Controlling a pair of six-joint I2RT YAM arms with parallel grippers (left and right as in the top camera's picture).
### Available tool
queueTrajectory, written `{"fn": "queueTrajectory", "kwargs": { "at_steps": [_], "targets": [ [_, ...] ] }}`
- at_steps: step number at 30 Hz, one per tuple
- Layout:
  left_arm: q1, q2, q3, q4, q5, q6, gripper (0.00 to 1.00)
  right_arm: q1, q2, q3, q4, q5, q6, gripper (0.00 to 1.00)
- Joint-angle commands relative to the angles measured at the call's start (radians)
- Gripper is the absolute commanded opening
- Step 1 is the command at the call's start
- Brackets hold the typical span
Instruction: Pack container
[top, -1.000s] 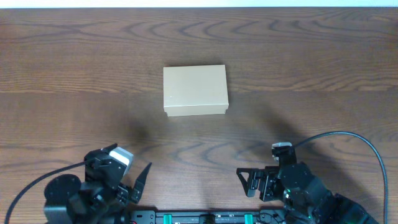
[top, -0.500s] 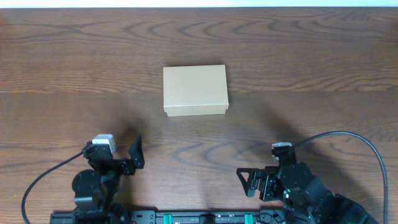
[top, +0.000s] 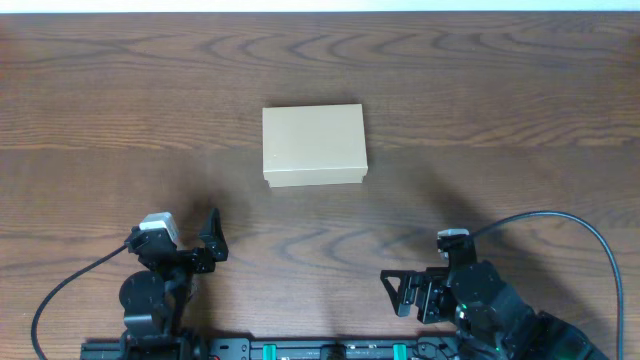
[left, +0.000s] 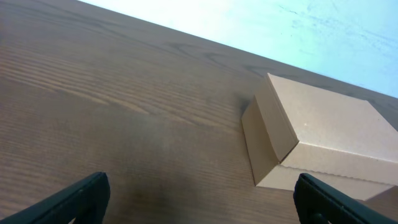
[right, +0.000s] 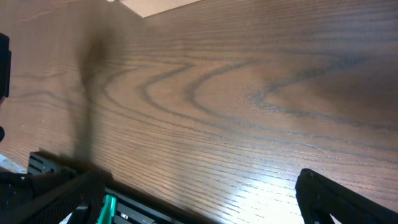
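The container (top: 314, 145) is a plain tan cardboard box with its flap lid closed, standing in the middle of the wooden table. It also shows in the left wrist view (left: 317, 140) at the right, ahead of my fingers. My left gripper (top: 205, 243) is open and empty near the front left, pointing toward the box; its fingertips show low in the left wrist view (left: 199, 202). My right gripper (top: 395, 290) is open and empty at the front right, low over the table, its fingertips at the bottom corners of the right wrist view (right: 199, 199). No small items are in view.
The dark wooden table (top: 500, 100) runs to a pale far edge. A black rail with green clips (top: 330, 350) lies along the front edge between the arm bases. A black cable (top: 590, 240) loops from the right arm.
My left arm has swung up and turned so its gripper now points toward the box. The right arm and the box have not moved.
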Motion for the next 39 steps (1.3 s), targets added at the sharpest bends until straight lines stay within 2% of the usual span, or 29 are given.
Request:
{"fn": "queueTrajectory", "kwargs": {
  "at_steps": [1, 17, 22, 30, 32, 39],
  "targets": [
    [0.006, -0.01, -0.025, -0.001, -0.022, -0.011, 0.95, 0.008, 0.0, -0.002, -0.002, 0.018, 0.012, 0.99],
    [0.006, -0.01, -0.025, -0.001, -0.022, -0.011, 0.95, 0.008, 0.0, -0.002, -0.015, 0.03, 0.0, 0.99],
    [0.006, -0.01, -0.025, -0.001, -0.022, -0.011, 0.95, -0.002, -0.004, -0.002, 0.008, 0.098, -0.138, 0.99],
    [0.006, -0.01, -0.025, -0.001, -0.022, -0.011, 0.95, -0.104, -0.08, -0.051, 0.156, 0.029, -0.666, 0.99],
    [0.006, -0.01, -0.025, -0.001, -0.022, -0.01, 0.95, -0.138, -0.13, -0.085, 0.17, 0.007, -0.753, 0.99],
    [0.006, -0.01, -0.025, -0.001, -0.022, -0.011, 0.95, -0.229, -0.322, -0.219, 0.188, -0.005, -0.79, 0.99]
  ]
}}
